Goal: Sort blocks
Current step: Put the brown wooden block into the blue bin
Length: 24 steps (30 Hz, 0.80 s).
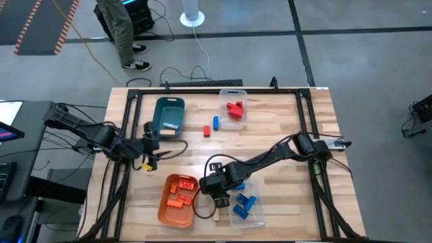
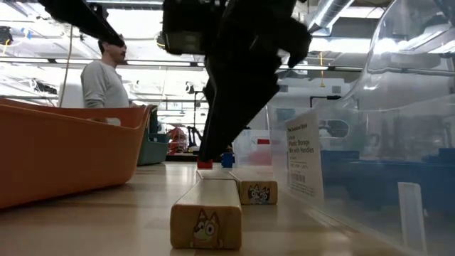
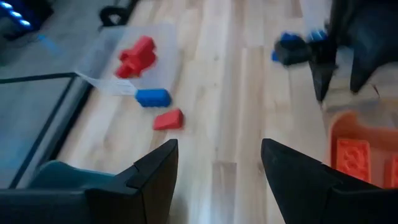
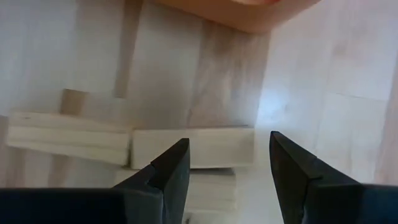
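Light-wood blocks (image 4: pixel 193 148) lie on the worktop (image 1: pixel 270 131) between the orange tray (image 1: pixel 177 200) and the clear bin (image 1: pixel 247 206) of blue blocks (image 1: pixel 243 201), at the near edge. The right gripper (image 4: pixel 227 163) hangs directly above them, jaws apart, straddling the end of one wooden piece without touching it. In the low view two wooden ends carrying a cartoon dog face (image 2: pixel 206 226) sit side by side under the dark arm.

Step in hand, as judged: approach for picking a wooden block. The next move calls for about a quarter turn of the hand and a straight descent so the jaws bracket one piece across its narrow width, then a closure. The pieces lie touching or nearly so, which leaves little room for a finger between them; taking two at once or nudging a neighbour is the risk.

The left gripper (image 3: pixel 217 165) waits near the teal tray (image 1: pixel 169 115) on the left side, jaws apart and empty.

Sorting status: orange blocks (image 1: pixel 182 191) are in the orange tray, red blocks (image 1: pixel 234 109) in the far clear bin (image 1: pixel 233 94). One red block (image 1: pixel 206 131) and one blue block (image 1: pixel 216 123) remain loose on the worktop between the teal tray and the far bin, well apart from the right gripper.

Obstructions: the orange tray wall and the near bin flank the wooden pieces closely. A person (image 2: pixel 103 75) stands beyond the worktop.
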{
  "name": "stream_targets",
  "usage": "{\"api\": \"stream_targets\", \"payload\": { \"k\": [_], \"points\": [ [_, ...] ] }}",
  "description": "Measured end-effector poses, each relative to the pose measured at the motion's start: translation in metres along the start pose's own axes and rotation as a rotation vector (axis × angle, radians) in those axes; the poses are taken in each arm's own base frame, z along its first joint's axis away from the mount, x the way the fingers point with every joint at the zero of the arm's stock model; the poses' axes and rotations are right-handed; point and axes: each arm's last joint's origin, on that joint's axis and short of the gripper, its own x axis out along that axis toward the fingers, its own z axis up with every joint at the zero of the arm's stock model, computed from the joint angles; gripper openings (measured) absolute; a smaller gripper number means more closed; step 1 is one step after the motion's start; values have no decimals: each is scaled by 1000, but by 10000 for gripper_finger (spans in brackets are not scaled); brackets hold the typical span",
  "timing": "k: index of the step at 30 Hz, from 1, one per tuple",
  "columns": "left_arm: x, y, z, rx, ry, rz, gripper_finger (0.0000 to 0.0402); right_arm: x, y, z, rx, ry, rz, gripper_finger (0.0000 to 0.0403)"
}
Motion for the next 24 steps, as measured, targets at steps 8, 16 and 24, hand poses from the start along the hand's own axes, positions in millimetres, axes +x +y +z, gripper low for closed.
{"api": "stream_targets", "payload": {
  "k": [8,16,24],
  "points": [
    [-21,15,4,-53,-44,43,224,11,-8,-5,-6,61,-23,191],
    [-19,14,1,-75,-7,25,224,10,-50,-8,100,118,-87,191],
    [-18,13,-1,-84,20,9,224,4,-98,-15,189,197,-132,191]
  ]
}}
